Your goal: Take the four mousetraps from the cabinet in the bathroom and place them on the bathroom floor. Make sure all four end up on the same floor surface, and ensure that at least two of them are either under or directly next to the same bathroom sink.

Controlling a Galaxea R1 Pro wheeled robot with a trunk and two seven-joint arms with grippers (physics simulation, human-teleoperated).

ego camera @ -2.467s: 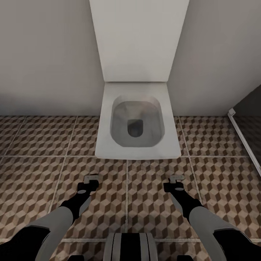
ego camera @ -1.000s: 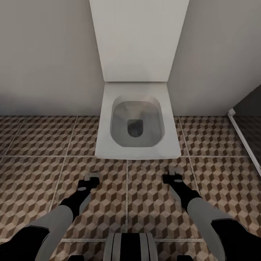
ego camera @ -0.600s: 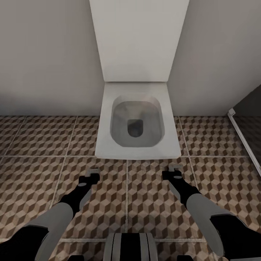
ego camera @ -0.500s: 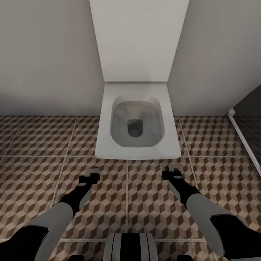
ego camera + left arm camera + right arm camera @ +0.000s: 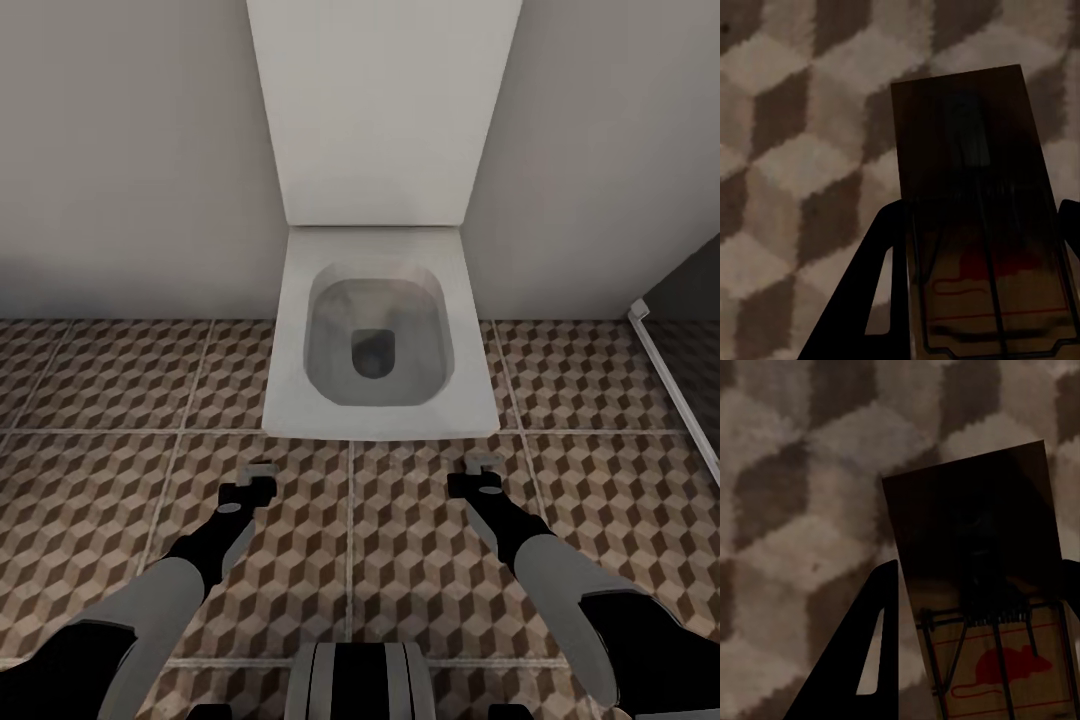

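In the left wrist view a mousetrap [image 5: 975, 217] is pinched between the black fingers [image 5: 866, 300] of the left gripper [image 5: 258, 478], one finger being pressed against each long edge of the board; the dark half of the board is projected beyond the fingertips over the bathroom floor [image 5: 787, 150], while the paler half with red print and wire lies between the fingers. In the right wrist view a second mousetrap [image 5: 982, 607] is clamped the same way by the right gripper [image 5: 484, 470]; a red mouse figure is seen on its paler half, and one black finger [image 5: 866, 660] is laid along its edge.

From the head view both arms are seen stretched forward and downward, angled inward but well apart, with the wrists dropped so that the grippers are held low over the tiles; whether the boards are touching the floor cannot be told.

Just beyond the two grippers the front edge of a white toilet [image 5: 380, 335] is met, its raised lid [image 5: 385, 110] set against the pale wall [image 5: 130, 150]; open tiled floor [image 5: 90, 470] is left to either side of the bowl and between the arms; at the far right a white-edged dark panel [image 5: 680, 390] bounds the floor.
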